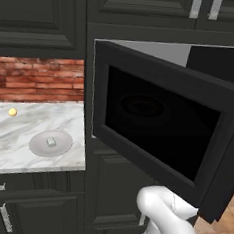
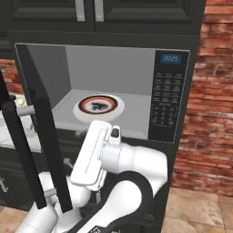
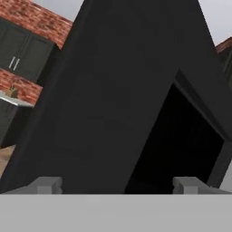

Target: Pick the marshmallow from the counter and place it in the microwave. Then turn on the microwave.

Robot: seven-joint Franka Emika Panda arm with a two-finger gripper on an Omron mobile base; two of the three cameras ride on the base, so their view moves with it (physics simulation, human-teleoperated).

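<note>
Microwave door [image 1: 158, 127] hides the cavity (left base view) — arm [image 1: 167, 221] cut off.

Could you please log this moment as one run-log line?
black microwave: door open | tiny whitish-grey marshmallow cube: on round grey plate, white marble counter | hand: open, empty, facing door

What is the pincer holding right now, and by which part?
Nothing. The pincer stands open and empty, close to the microwave's open door, while the marshmallow sits on the plate on the counter.
</note>
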